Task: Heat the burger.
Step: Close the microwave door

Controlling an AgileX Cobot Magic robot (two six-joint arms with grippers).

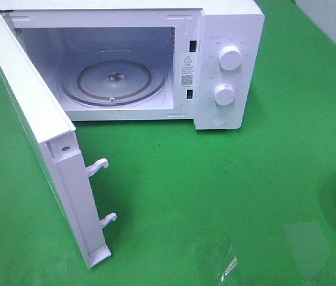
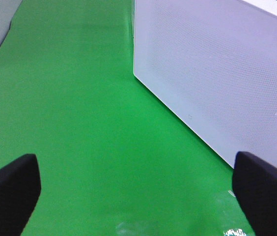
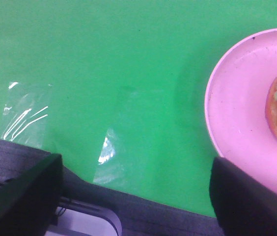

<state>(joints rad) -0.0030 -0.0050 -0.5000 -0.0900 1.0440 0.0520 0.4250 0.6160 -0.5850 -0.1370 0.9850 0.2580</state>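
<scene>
My left gripper stood wide open, nothing between its jaws; the two dark pads sat far apart, one at each edge of my wrist view, the other equally low; neither pad touched anything; my right gripper also stood open, its jaws spread nearly as wide and empty; one dark finger and its partner framed a bare gap; neither of my arms showed in the high camera's view, so I could not tell their pose.
</scene>
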